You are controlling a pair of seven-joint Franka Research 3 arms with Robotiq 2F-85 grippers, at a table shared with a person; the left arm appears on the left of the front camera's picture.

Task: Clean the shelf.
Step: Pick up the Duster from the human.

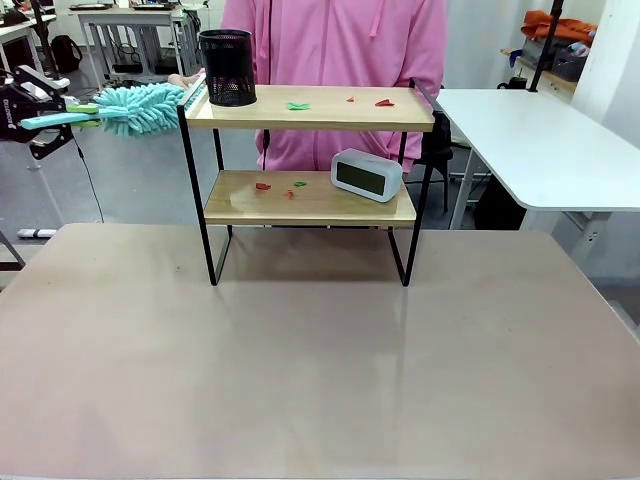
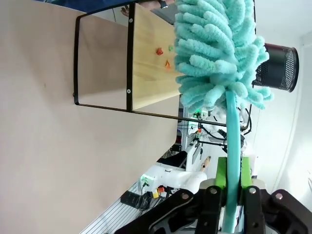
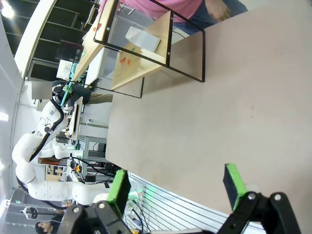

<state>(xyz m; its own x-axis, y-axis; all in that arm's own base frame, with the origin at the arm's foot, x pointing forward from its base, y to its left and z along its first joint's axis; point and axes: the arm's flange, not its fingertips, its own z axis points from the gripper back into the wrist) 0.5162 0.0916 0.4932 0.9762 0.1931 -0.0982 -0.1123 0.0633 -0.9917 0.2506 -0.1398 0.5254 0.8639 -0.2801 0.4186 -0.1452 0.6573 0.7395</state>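
Note:
The shelf (image 1: 310,200) stands at the table's back edge, with two wooden boards in a black frame. Red and green paper scraps (image 1: 298,105) lie on its top board, and more scraps (image 1: 263,186) lie on the lower board. A teal fluffy duster (image 1: 140,108) hangs level at the shelf's top left corner, its head beside the black mesh cup (image 1: 226,67). My left gripper (image 1: 68,117) is shut on the duster's handle. In the left wrist view the handle (image 2: 233,141) runs up between the green pads (image 2: 222,173) of the left gripper (image 2: 233,185) to the duster head (image 2: 214,48). My right gripper (image 3: 176,185) stands open above the table, far from the shelf (image 3: 141,48).
A grey digital clock (image 1: 366,174) sits on the lower board's right side. A person in a pink top (image 1: 340,50) stands right behind the shelf. The tan table (image 1: 320,360) stretches bare in front. A white table (image 1: 540,150) stands at the right.

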